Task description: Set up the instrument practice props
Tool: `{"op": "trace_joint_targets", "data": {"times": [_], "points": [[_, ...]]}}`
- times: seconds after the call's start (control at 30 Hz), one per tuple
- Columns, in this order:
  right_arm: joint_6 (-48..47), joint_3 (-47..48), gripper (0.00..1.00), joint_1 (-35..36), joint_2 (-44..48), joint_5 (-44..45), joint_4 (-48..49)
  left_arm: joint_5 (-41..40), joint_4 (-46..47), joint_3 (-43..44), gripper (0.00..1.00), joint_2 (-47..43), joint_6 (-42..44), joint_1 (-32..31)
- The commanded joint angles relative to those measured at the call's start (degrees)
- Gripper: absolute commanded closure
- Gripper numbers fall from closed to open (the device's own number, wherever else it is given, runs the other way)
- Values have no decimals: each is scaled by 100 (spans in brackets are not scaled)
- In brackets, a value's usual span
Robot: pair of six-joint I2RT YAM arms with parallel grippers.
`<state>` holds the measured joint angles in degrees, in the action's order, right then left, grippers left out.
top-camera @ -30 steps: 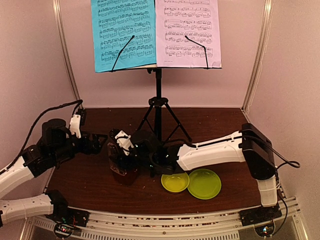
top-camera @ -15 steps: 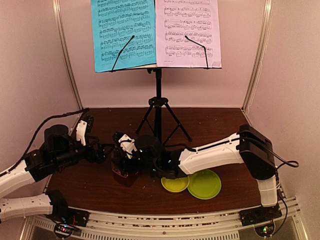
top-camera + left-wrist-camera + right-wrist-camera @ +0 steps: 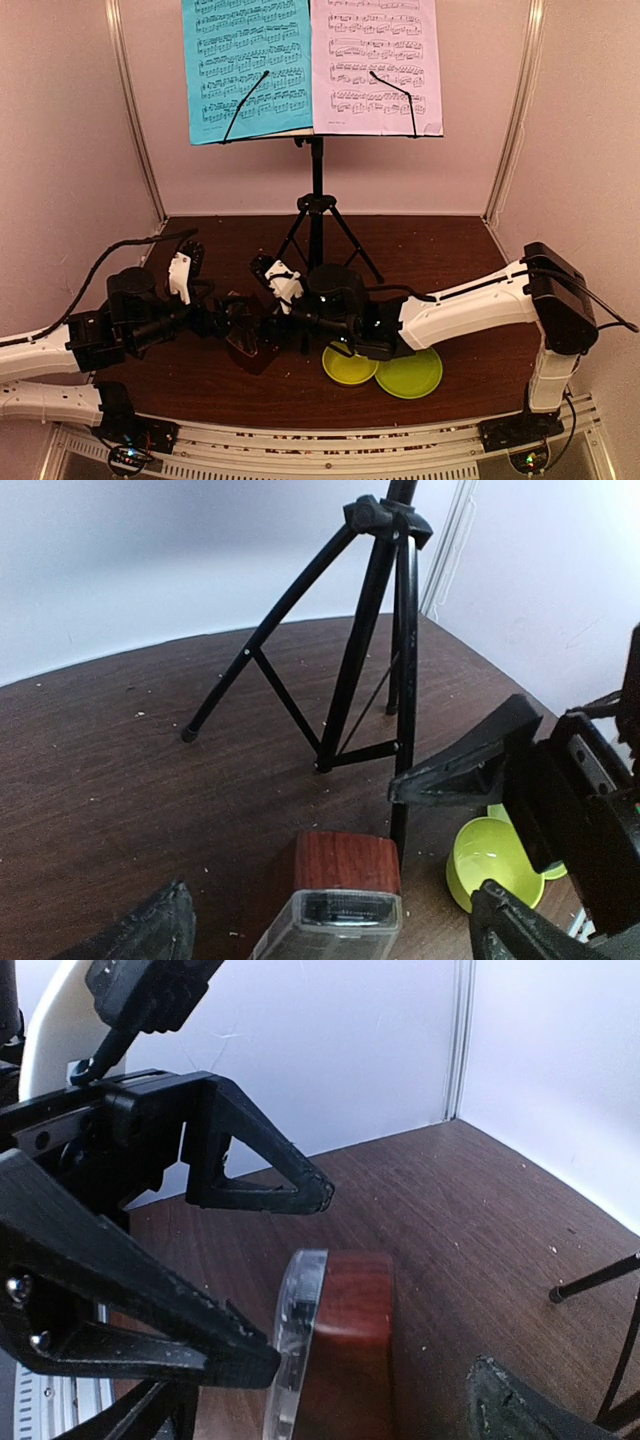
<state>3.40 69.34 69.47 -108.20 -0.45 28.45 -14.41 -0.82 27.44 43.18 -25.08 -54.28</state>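
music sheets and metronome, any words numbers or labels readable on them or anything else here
No text can be read anywhere in these views.
blue sheet: printed notes only, any title or words too small to read.
pale lilac-white sheet: the same, nothing legible.
metronome: front blurred, no readable marking.
yellow-green bowl and green plate: plain, no text.
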Motion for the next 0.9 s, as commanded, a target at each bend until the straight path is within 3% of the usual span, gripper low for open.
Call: {"op": "trace_joint_targets", "data": {"times": [0.0,0.37,0.57,0.87], "points": [[139,-535,6,-28,615,41,531,1,428,-156,2,429,64,-71],[390,-1948,6,-121,1440,330,732,-240,1290,-563,3,1201,-186,-109],[445,-2220,5,-172,1662,443,793,-280,1924,-711,4,1867,-176,-109],[561,-2318,5,-217,1656,370,953,-367,2645,-936,17,2424,-126,-109]]}}
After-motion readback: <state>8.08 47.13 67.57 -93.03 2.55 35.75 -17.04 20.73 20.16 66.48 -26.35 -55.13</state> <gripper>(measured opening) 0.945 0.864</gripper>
